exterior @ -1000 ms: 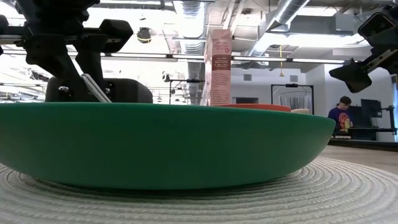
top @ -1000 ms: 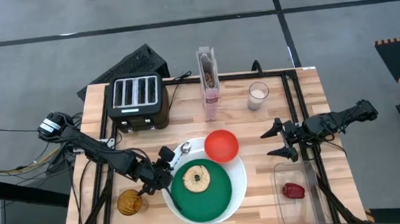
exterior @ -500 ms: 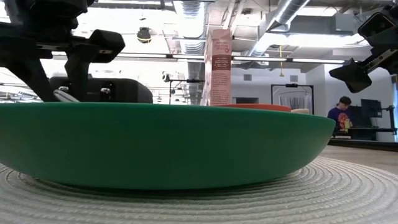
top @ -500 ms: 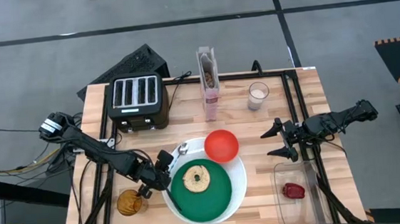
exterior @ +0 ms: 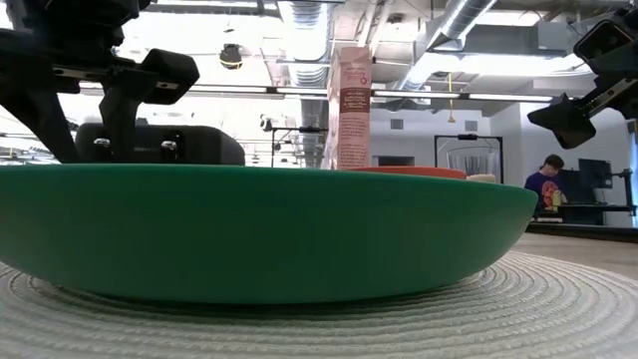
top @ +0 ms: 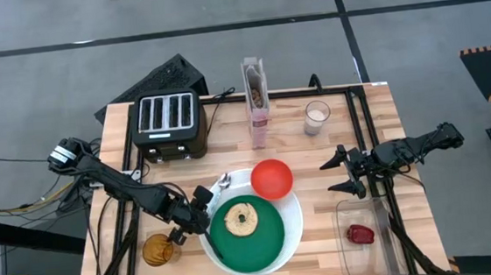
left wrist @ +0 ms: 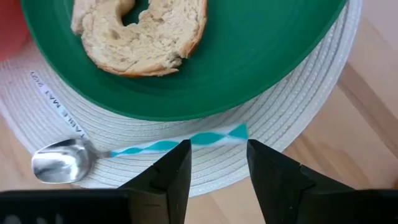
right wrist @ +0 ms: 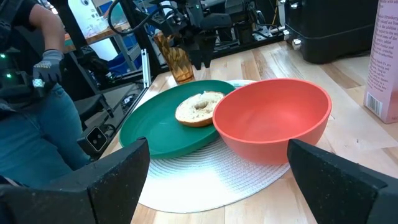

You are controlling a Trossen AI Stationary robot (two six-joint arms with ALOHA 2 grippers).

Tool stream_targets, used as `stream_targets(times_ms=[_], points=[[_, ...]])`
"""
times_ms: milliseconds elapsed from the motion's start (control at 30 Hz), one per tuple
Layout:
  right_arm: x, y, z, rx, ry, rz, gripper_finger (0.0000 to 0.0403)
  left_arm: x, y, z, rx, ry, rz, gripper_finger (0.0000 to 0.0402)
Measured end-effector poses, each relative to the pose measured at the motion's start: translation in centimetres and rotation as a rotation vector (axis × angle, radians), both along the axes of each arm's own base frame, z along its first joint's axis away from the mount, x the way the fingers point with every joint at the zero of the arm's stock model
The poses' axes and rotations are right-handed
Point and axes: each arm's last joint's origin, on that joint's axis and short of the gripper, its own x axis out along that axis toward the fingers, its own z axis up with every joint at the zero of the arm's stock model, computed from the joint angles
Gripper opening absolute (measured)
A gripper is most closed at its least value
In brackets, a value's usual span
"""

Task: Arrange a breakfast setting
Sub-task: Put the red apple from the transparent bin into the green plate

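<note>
So my left hand hangs open over the spoon beside the green plate, bagel served, cereal box unpoured.

The right gripper is holding its two dark fingers spread wide apart, gripping nothing. Beyond them, the small red bowl is sitting on the large white round mat, touching the smaller green plate, which is carrying the toasted bagel. The left gripper is hanging over the spoon beside an amber glass. The pink cereal box is standing upright on the bench. A person is standing alongside.
</note>
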Motion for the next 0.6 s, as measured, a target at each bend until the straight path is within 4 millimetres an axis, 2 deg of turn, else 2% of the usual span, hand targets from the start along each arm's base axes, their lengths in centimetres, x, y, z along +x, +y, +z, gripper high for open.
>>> stream_targets(times_ms=[433, 600], points=[[0.00, 0.00, 0.00, 0.000, 0.000, 0.000, 0.0399, 0.38, 0.15, 0.24, 0.031, -0.051, 0.014, 0.0144], [0.00, 0.00, 0.00, 0.000, 0.000, 0.000, 0.0399, 0.64, 0.79, 0.94, 0.022, -0.096, 0.045, 0.0144]])
